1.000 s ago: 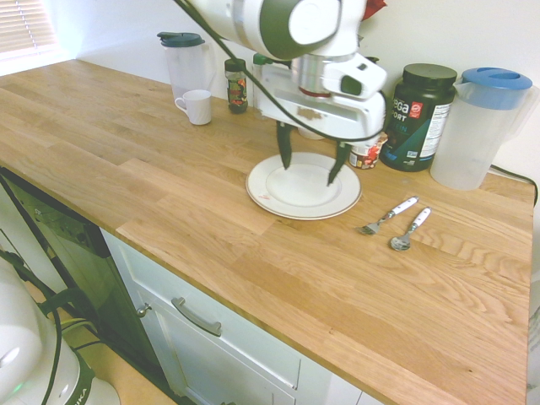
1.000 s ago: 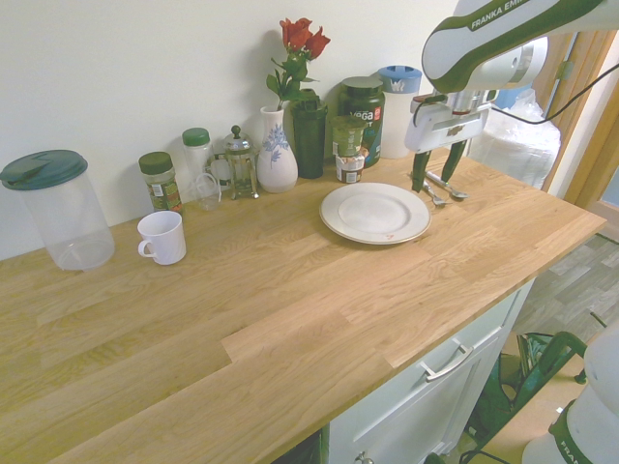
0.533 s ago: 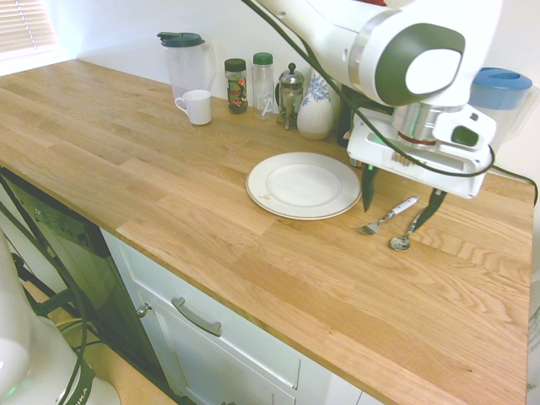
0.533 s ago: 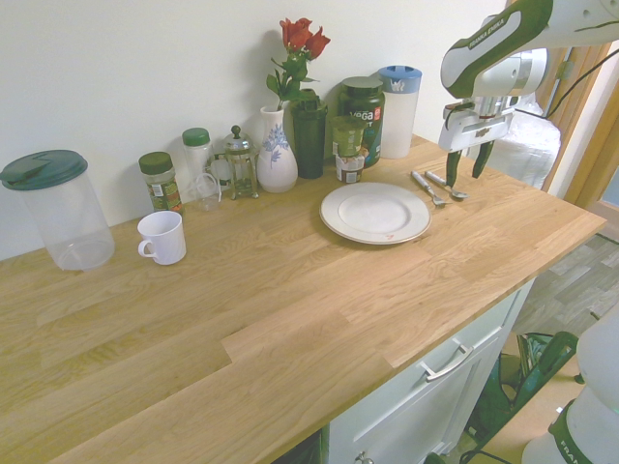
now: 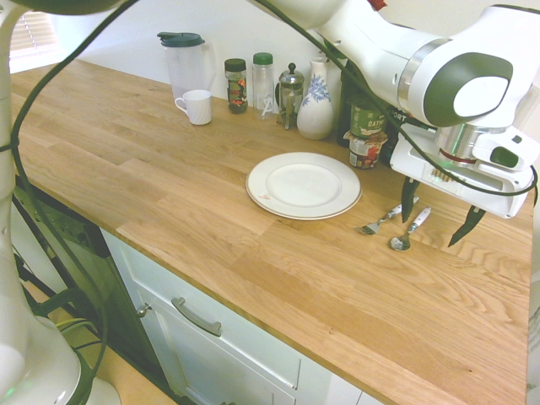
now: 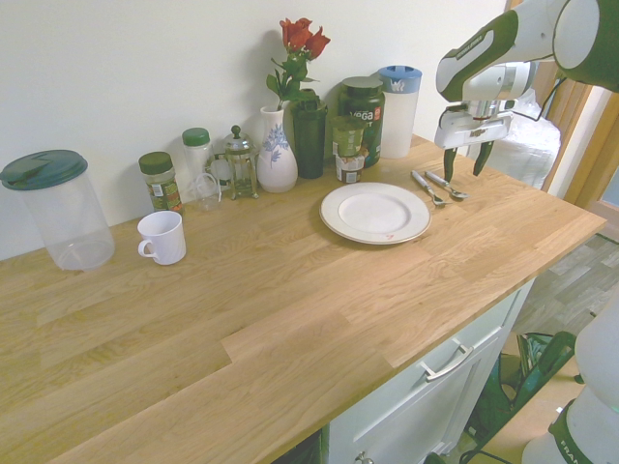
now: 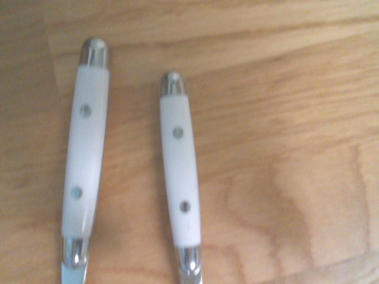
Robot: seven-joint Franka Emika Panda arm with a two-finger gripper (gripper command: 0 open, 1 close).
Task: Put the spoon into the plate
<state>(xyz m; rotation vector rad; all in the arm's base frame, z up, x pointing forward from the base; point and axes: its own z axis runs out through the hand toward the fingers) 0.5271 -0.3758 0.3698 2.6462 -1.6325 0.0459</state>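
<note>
On wooden counter, one plate, one spoon, one fork

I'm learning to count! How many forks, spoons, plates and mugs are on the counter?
Forks: 1
Spoons: 1
Plates: 1
Mugs: 1
Total: 4

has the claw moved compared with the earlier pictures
Yes. In the first exterior view, the open claw was over the plate at first; now it hangs beyond the plate's right side, past the spoon, toward the counter's right end.
</note>
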